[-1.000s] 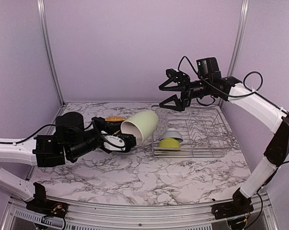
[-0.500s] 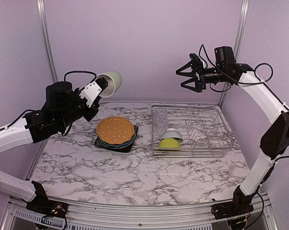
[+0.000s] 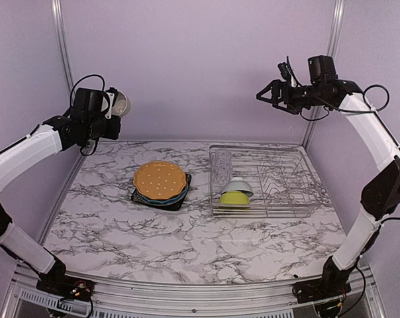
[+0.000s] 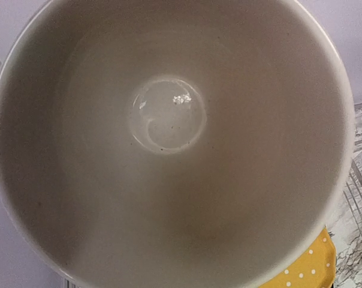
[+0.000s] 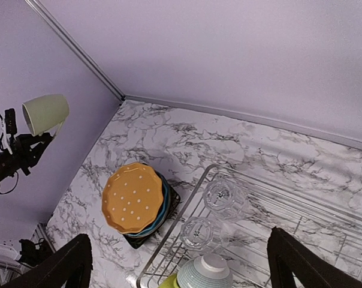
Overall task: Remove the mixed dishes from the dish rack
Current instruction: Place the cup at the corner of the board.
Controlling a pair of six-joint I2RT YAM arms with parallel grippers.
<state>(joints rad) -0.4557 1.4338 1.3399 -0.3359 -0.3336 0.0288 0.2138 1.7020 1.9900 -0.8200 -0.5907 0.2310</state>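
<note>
Pale green mug [image 3: 120, 103] is out of the dish rack [image 3: 316, 199]. Your left hand [image 3: 111, 110] has it pinched, up in the air at the far-left corner, well above the tabletop [image 3: 187, 252]. The left wrist view shows mostly the mug's inside, mouth towards the camera. Your right hand [image 3: 269, 96] hangs high over the rack's far side, fingers spread wide, holding nothing. On the tabletop left of the rack, the orange dotted plate [image 3: 160, 180] sits on the blue plate [image 3: 183, 193], which sits on the dark square plate [image 3: 178, 204]. In the rack's left end, one clear glass [image 3: 221, 165] is at the far-left corner, another just in front of it. The small white bowl [image 3: 239, 186] is upside down, touching the lime green bowl [image 3: 234, 198] in front of it.
</note>
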